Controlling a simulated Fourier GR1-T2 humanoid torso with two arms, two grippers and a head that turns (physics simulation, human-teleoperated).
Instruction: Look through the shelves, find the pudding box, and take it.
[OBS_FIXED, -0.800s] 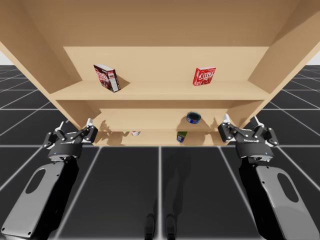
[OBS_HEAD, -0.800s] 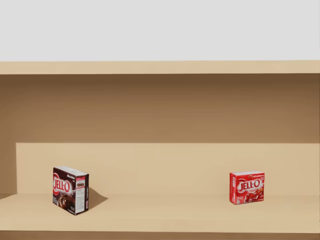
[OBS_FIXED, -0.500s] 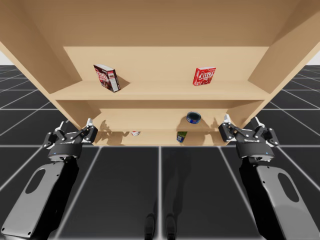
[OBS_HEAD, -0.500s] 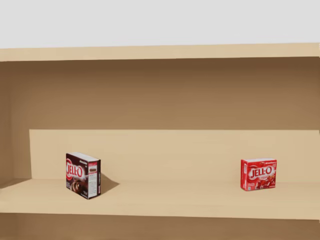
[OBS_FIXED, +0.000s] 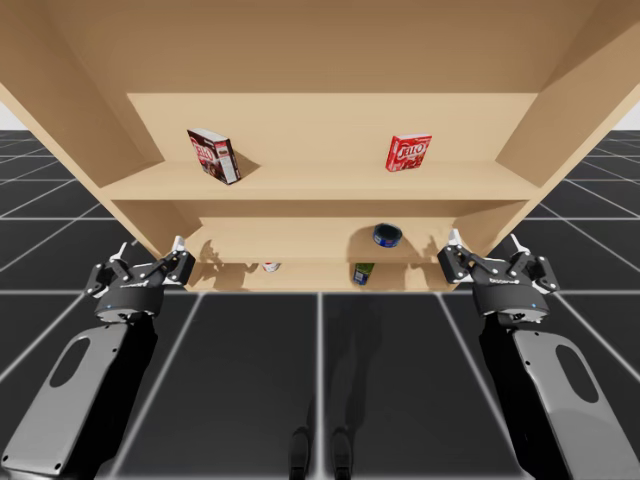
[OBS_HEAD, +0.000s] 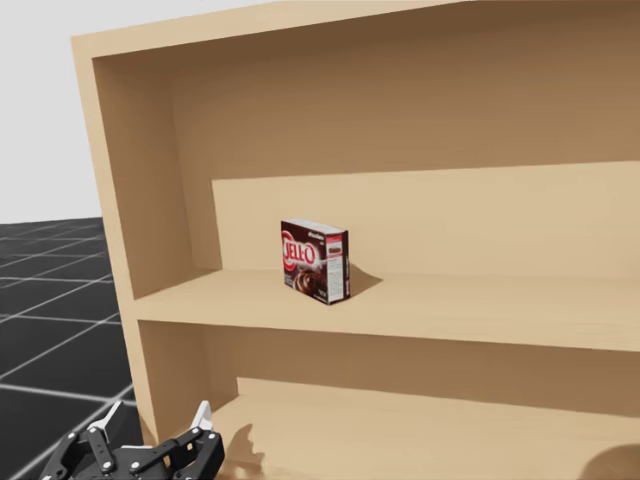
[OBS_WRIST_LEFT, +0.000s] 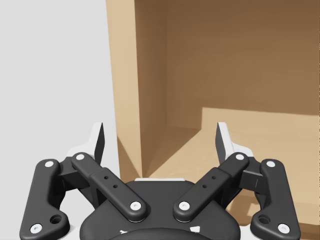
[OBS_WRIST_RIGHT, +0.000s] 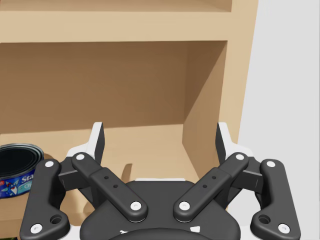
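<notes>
The dark brown pudding box (OBS_FIXED: 213, 155) (OBS_HEAD: 315, 261) stands upright and turned at an angle on the left of the upper shelf (OBS_FIXED: 320, 183). My left gripper (OBS_FIXED: 150, 250) (OBS_WRIST_LEFT: 160, 140) is open and hangs low in front of the shelf unit's left side wall (OBS_WRIST_LEFT: 125, 100), well below the box. It also rises at the foot of that wall in the head view (OBS_HEAD: 140, 440). My right gripper (OBS_FIXED: 485, 242) (OBS_WRIST_RIGHT: 160, 140) is open at the unit's right side, facing the lower shelf, with nothing between its fingers.
A red box (OBS_FIXED: 409, 153) stands on the right of the upper shelf. A blue can (OBS_FIXED: 388, 235) (OBS_WRIST_RIGHT: 17, 170) sits on the lower shelf, left of my right gripper. Below it are a green can (OBS_FIXED: 363, 273) and a small white item (OBS_FIXED: 271, 266).
My head has turned left and down, so the pudding box now sits mid-picture and the red box has left the head view. Neither arm has moved.
</notes>
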